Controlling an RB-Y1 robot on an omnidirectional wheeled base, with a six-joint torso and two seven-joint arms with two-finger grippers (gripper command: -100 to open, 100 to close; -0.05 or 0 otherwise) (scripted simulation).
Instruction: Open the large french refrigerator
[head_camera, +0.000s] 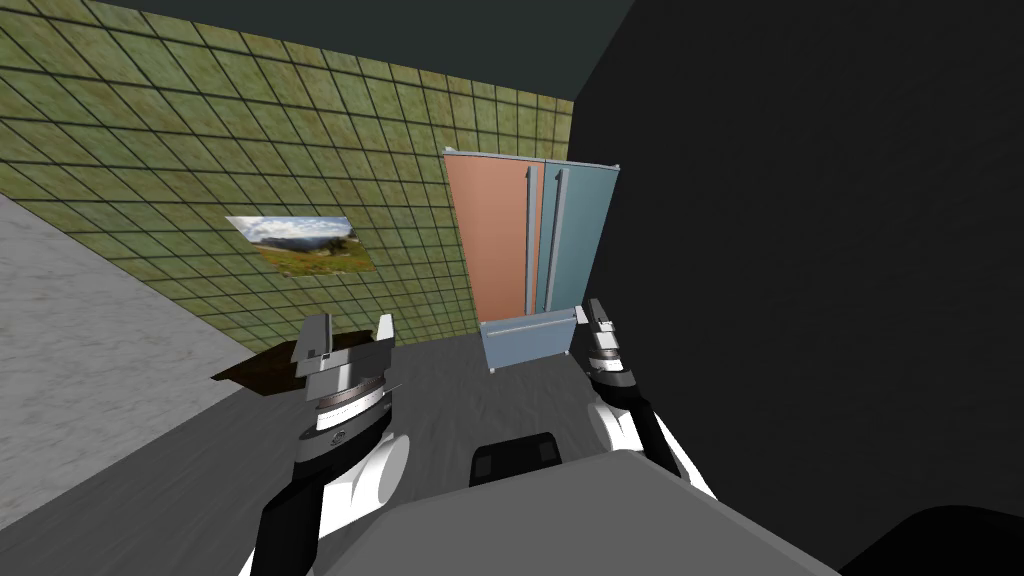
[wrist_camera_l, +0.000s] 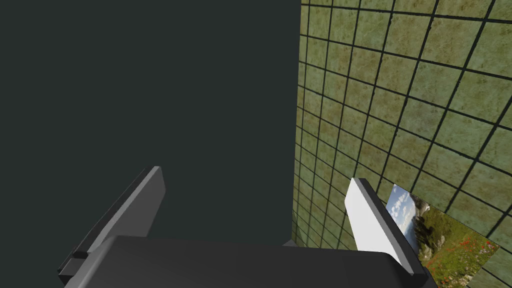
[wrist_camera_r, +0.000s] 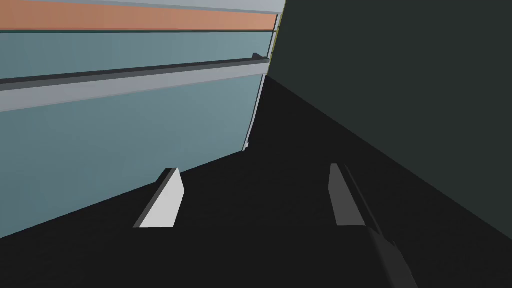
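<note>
Fridge (head_camera: 530, 240) ahead in the corner by the tiled wall (head_camera: 250, 150), doors (head_camera: 490, 230) shut, left gripper (head_camera: 345, 335) and right gripper (head_camera: 597, 315) both spread wide and empty, and we judge those doors heavy and stiff, best taken by the long handles (head_camera: 560, 235) at the middle seam.

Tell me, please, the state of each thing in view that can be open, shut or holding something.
Orange refrigerator door: shut.
Blue refrigerator door: shut, its handle untouched.
Bottom drawer: looks shut.
Left gripper: open, empty, pointing away from the refrigerator.
Right gripper: open, empty, close to the blue door but not touching it.
</note>
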